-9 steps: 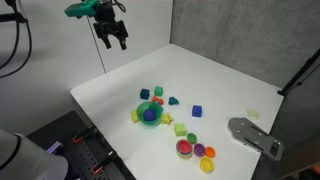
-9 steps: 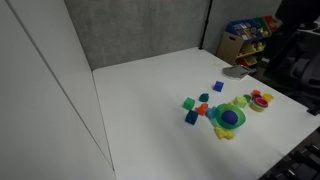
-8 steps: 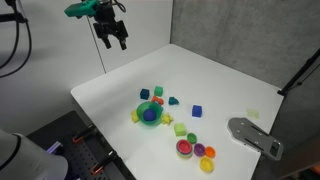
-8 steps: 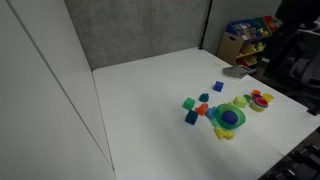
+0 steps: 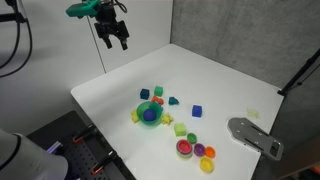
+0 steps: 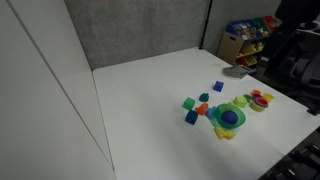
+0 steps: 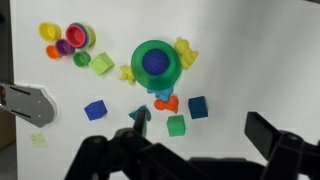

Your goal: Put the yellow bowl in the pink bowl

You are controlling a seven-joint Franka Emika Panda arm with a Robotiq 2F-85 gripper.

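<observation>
The yellow bowl point(image 7: 48, 31) lies at the top left of the wrist view, in a cluster with the pink bowl point(image 7: 80, 37), a purple bowl point(image 7: 64, 46) and an orange bowl point(image 7: 52, 50). In an exterior view the pink bowl point(image 5: 185, 147) sits near the table's front edge, with the yellow bowl point(image 5: 207, 166) just in front of the purple and orange ones. My gripper point(image 5: 112, 35) hangs high above the table near the coloured blocks, well away from the bowls. Its fingers point(image 7: 200, 135) are spread open and empty.
A large green bowl holding a blue piece point(image 5: 149, 113) stands mid-table among several coloured blocks point(image 7: 96, 110). A grey metal plate point(image 5: 255, 137) lies at the table edge near the bowls. The same toys show in the exterior view from the side point(image 6: 230, 118). A toy shelf point(image 6: 245, 38) stands behind.
</observation>
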